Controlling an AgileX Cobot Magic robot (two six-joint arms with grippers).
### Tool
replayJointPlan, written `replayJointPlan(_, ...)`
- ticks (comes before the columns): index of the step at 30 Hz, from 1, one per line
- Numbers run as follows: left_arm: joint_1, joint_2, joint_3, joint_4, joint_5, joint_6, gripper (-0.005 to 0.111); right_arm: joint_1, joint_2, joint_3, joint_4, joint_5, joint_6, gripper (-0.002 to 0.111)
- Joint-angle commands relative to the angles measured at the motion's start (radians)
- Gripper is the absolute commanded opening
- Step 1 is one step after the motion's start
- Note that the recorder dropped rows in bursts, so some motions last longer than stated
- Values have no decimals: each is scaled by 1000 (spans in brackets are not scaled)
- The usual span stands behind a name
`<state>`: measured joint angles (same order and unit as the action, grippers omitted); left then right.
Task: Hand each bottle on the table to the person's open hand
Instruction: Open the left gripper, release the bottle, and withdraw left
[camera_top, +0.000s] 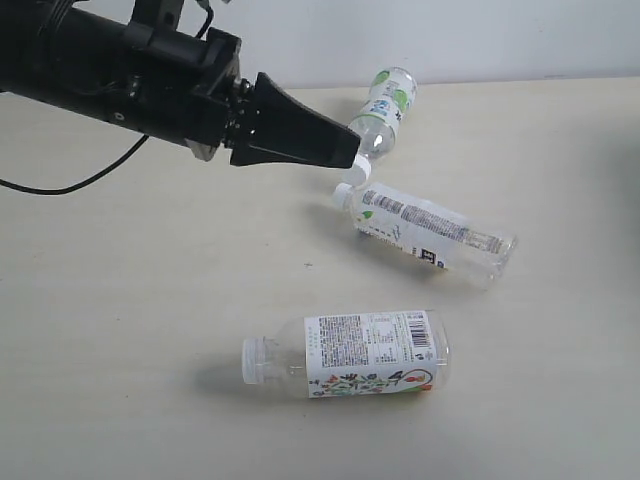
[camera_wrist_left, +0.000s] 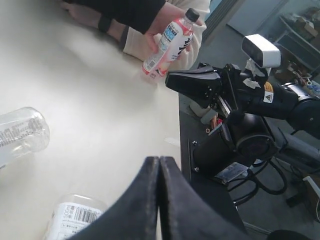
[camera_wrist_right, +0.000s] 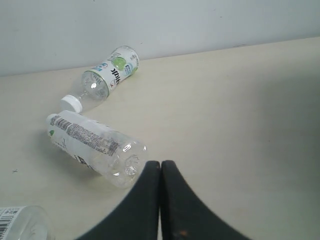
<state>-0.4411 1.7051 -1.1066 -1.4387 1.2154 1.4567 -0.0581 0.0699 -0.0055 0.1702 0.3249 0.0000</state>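
- Lying on the table (camera_top: 120, 300), you see three clear bottles, seemingly empty: green-white bottle (camera_top: 388, 108), barcode bottle (camera_top: 430, 232), floral bottle (camera_top: 350, 355).
- The person's hand (camera_wrist_left: 165, 17) holds the red-and-white bottle (camera_wrist_left: 167, 42).
- Your left gripper (camera_top: 350, 152) and right gripper (camera_wrist_right: 160, 172) have their fingers pressed together and hold nothing.

left jaws together, tips by green-label bottle (camera_top: 386, 108) | barcode bottle (camera_top: 428, 230) | floral bottle (camera_top: 352, 355) | all lying on table (camera_top: 120, 330)

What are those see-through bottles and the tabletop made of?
The bottles look like thin clear plastic with a glossy finish: the table shows through them and they catch highlights. Their labels are printed. The table is pale beige, matte and faintly streaked, perhaps laminate, but that is hard to say.
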Motion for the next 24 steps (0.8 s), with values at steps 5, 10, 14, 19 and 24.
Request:
replayJointPlan(5, 32, -88, 304, -306, -10, 471, 0, 1, -1, 5, 6, -12, 0, 0)
replayJointPlan(10, 34, -218, 332, -242, -36, 553, 0, 1, -1, 5, 10, -12, 0, 0)
replayJointPlan(14, 34, -314, 328, -306, -400, 591, 0, 1, -1, 5, 10, -12, 0, 0)
replayJointPlan(19, 32, -236, 149, -303, -851, 373, 0, 1, -1, 5, 10, -12, 0, 0)
replayJointPlan(24, 32, 43, -196, 143, -834, -152, 0, 1, -1, 5, 10, -12, 0, 0)
